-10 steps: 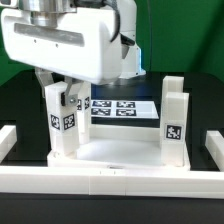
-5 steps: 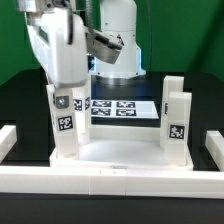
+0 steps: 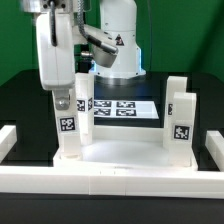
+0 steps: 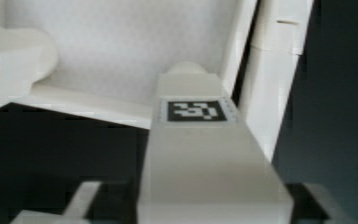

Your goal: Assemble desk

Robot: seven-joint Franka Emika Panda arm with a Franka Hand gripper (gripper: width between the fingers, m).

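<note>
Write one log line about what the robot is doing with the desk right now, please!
step: leg fitting | gripper: over near leg on exterior view's left, jaw state unclear | legs upright on panel: four | right pair: untouched

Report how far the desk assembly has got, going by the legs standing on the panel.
Done: four legs stand upright on the panel, two at the exterior view's right, two at its left. In hand: the end effector sits on top of the front left leg; the wrist view shows that tagged leg between its fingers, apparently being seated. Left: releasing that leg; whether every leg is fully seated cannot be told.
</note>
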